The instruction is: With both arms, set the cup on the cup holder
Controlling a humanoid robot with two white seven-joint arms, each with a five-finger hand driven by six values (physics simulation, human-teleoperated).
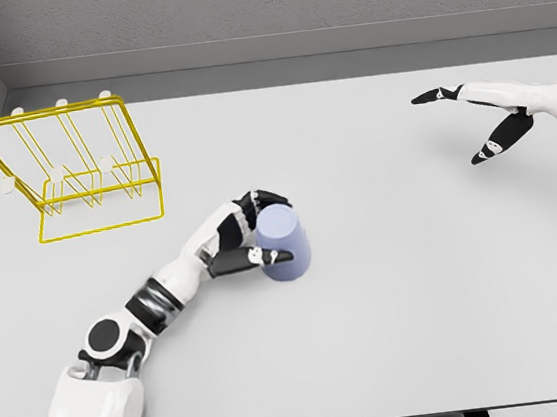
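Head view, looking down on a pale grey counter [419,293] with a grey wall behind; near the middle, slightly left, a lavender cup [287,245], resting on the counter and seen from above with its flat end towards the camera, so whether anything lies inside cannot be told; plain surface, no label or writing legible on it; wrapped round the cup's left side, the left hand [245,240], dark fingers [274,256] curled against the cup wall above and below, thumb across the near side, closed on the cup; white left arm running from the lower left corner up to that hand; at the far left of the counter, well apart from the cup, a yellow wire cup holder [70,167], a tilted frame with thin upright prongs tipped in white, standing on a rectangular wire base; nothing hanging on the prongs; no brand or lettering visible on the holder; at the upper right, coming in from the right edge, the right hand [485,120], fingers spread wide and straight, grasping nothing, raised over the counter and well apart from cup and holder alike.
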